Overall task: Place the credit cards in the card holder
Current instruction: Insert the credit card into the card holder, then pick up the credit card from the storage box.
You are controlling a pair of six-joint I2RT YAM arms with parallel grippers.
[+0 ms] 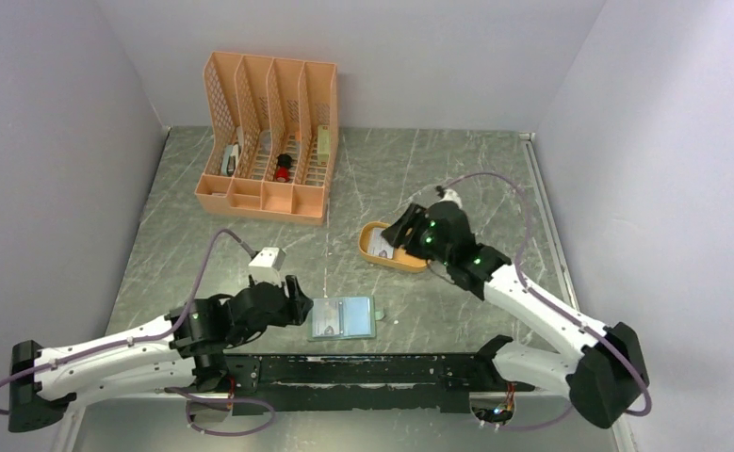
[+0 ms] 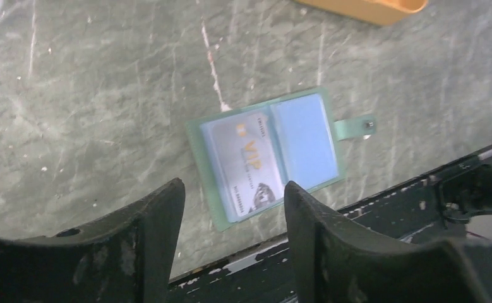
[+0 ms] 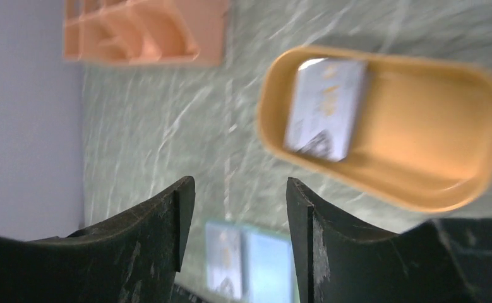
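Near the front edge of the bench (image 1: 419,179), the card holder (image 2: 306,136) lies open and flat, sleeves up, with its snap tab (image 2: 357,128) sticking out on the side away from the left arm. The first credit card (image 2: 246,161) is in the sleeve on the left arm's side, "VIP" print readable. The other sleeve shows plain pale blue; can't tell if anything is in it.

The left gripper (image 2: 234,189) hovers at the holder's left edge with its jaws spread and nothing between them. From the top view it sits just beside the holder; can't tell whether they touch.

The second credit card (image 3: 325,107) lies inside the mustard tray (image 3: 420,183), toward one end. The tray is mid-bench, right of centre, apart from the holder. The right gripper (image 3: 240,186) hangs over the tray's near end, jaws apart and empty. The right wrist view is blurred.

The peach organizer (image 1: 269,137) is at the back left, with small items in its slots that are too small to identify.
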